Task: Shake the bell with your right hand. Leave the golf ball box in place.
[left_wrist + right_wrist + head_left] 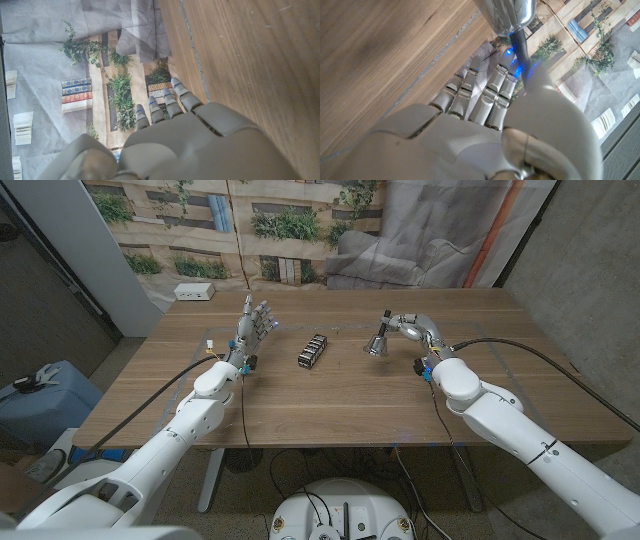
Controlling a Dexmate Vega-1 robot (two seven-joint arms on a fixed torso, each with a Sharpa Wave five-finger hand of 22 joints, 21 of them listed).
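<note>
Now, right hand: the right hand (413,328) holds the bell (378,345) by its dark handle, fingers closed around the stem; the right wrist view shows the handle (520,47) running between thumb and fingers up to the shiny metal cup.
Bell: silver, lifted off the table (330,405) it seems, tilted with its mouth toward the middle of the table, right of centre.
Step in hand: judged to be the shake itself, since the bell is already gripped.
How to do it well: keep the pinch on the handle firm, swing from the wrist in short strokes, and stay on the right side so the cup never reaches the box.
Golf ball box: a small dark box (313,351) lying near the table's centre, between the two hands, apart from the bell.
Left hand: the left hand (254,326) stands upright with fingers spread, holding nothing, left of the box.
</note>
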